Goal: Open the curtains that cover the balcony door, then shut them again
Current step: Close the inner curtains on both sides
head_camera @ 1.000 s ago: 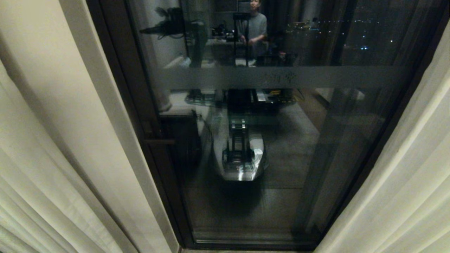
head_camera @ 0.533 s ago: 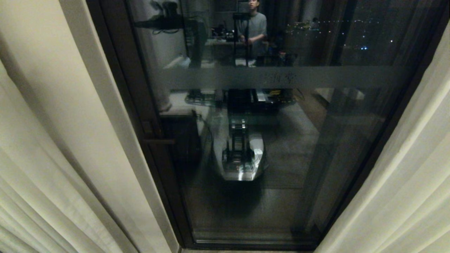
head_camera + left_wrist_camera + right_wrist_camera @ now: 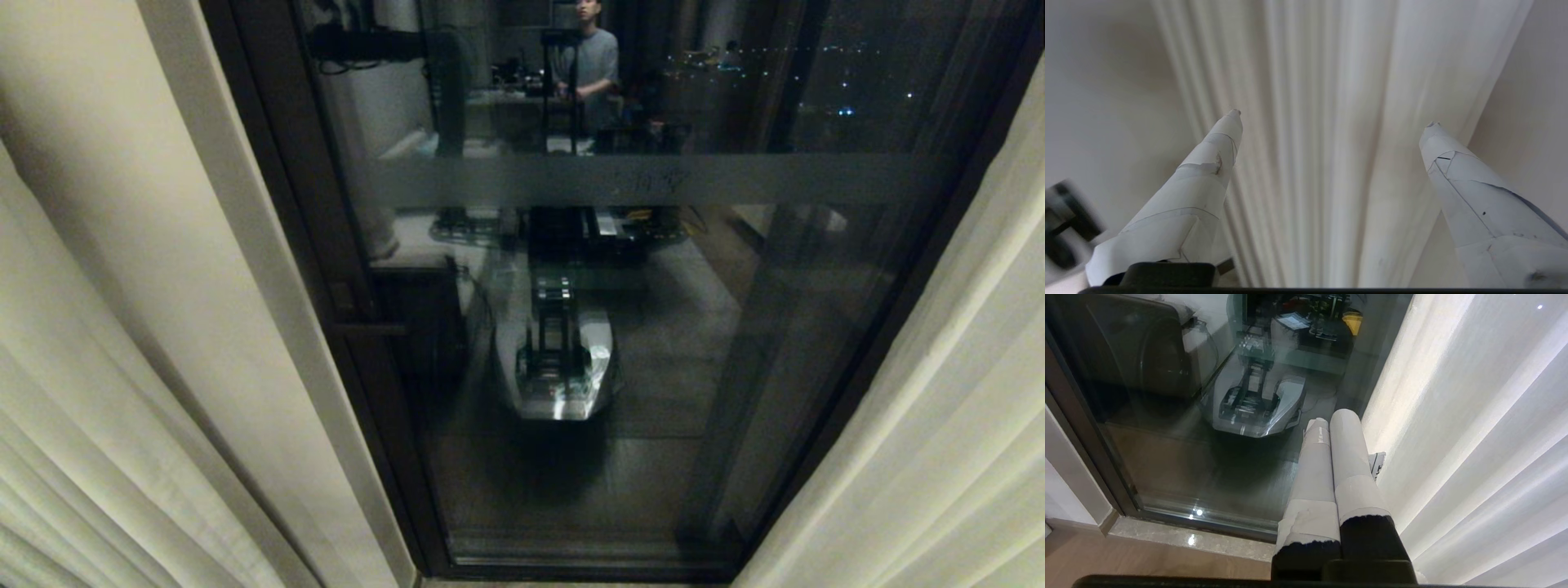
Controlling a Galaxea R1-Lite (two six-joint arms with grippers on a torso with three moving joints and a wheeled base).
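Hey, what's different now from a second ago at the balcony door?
In the glass of the balcony door, the reflected dark arm at upper left climbed toward the top of the pane. The left curtain and right curtain hang parted as before, the pane uncovered. The left gripper is open facing pleats, holding nothing; the right gripper is shut.

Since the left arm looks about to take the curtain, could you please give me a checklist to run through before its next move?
1. Left tool open: ok, fingers spread wide.
2. Pleats of the left curtain lined up between its fingers: ok.
3. Fabric already gripped: not ok, nothing held.
4. Door uncovered, curtains drawn to both sides: ok.
5. Right tool shut and empty beside the right curtain: ok.
6. Tool touching the fabric: cannot tell.
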